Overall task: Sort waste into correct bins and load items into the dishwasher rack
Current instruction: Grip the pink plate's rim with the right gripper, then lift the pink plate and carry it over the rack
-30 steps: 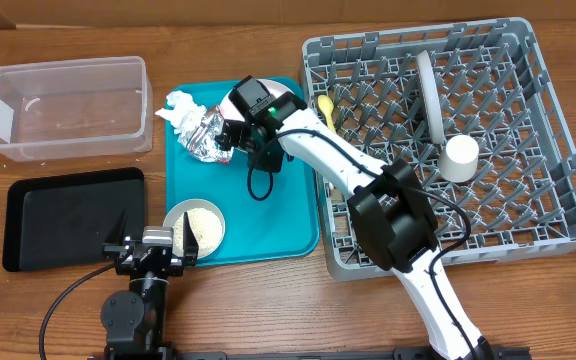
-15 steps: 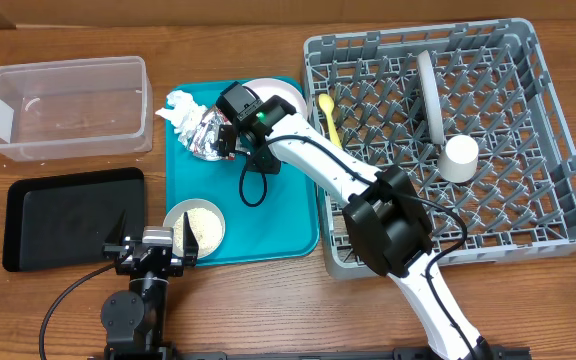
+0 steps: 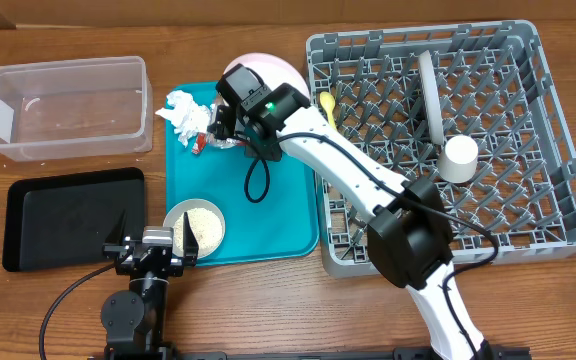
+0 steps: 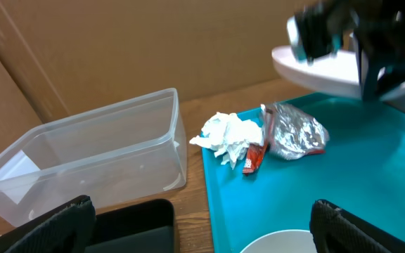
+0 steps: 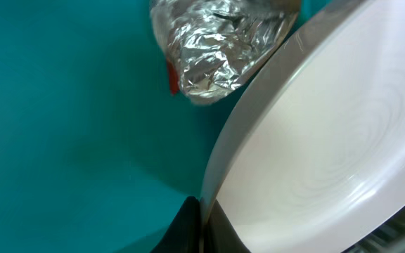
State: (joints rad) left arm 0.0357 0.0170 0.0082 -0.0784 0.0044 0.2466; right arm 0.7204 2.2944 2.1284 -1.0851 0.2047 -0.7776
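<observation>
**Right arm has the white plate pinched by its rim, left arm parked wide open**

Overhead: it's a wooden table (image 3: 258,310) with brown cardboard (image 3: 168,20) along the far edge. The right gripper (image 3: 232,98) is clamped on the rim of the white plate (image 3: 266,72), over the far end of the teal tray (image 3: 268,215). Just beside that gripper, on the side away from the dishwasher rack (image 3: 528,215), sit the foil wrapper (image 3: 211,135) and the paper napkin (image 3: 181,110). In the rack are the yellow spoon (image 3: 326,106), the grey-blue plate (image 3: 428,95) standing on edge, and the white cup (image 3: 460,157). The left gripper (image 3: 154,241) has its jaws spread wide and holds nothing. The bowl of rice grains (image 3: 196,224) is just ahead to its right, the black tray (image 3: 73,215) is to its left, and the clear tub (image 3: 68,105) is farther ahead.

Versus a second ago, the plate has shifted toward the tray's far edge and more of it shows. The wrapper's red end is uncovered now. The left arm hasn't budged.

Left wrist: the plate hangs clear above the tray, blurry, with the wrapper and napkin lying under and beside it.

Right wrist: the fingers meet on the plate's rim at the bottom of the frame, and the foil is just past the plate's edge.

The red print on the wrapper is too small to read, and I can't see any other writing.
</observation>
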